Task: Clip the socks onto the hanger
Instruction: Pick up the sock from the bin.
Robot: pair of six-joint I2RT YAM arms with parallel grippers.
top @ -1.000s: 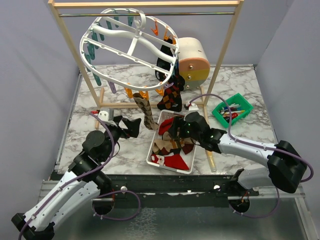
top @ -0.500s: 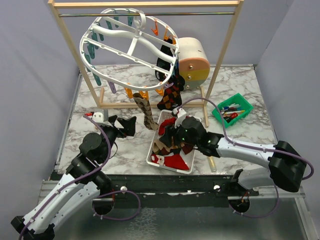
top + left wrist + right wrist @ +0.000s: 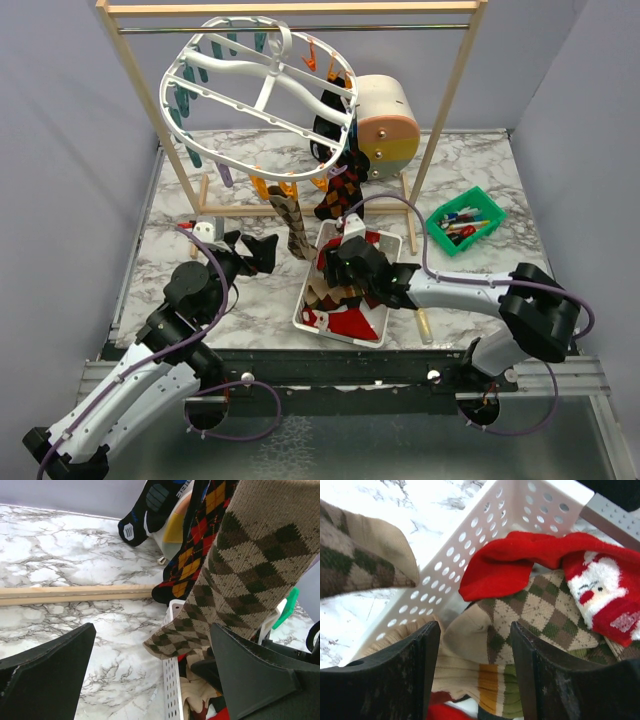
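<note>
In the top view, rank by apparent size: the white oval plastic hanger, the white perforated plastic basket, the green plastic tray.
1. white oval hanger
2. white perforated basket
3. green tray
The hanger hangs nearer the camera, which inflates it.

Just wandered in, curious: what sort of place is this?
Likely a lab bench staged as a laundry corner: two robot arms, a clip hanger on a wooden rack, a basket of socks.

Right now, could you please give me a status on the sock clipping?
Left gripper open, empty, beside hung tan sock. Right gripper open in basket, astride argyle sock. Hanger partly loaded; nothing in the way.
</note>
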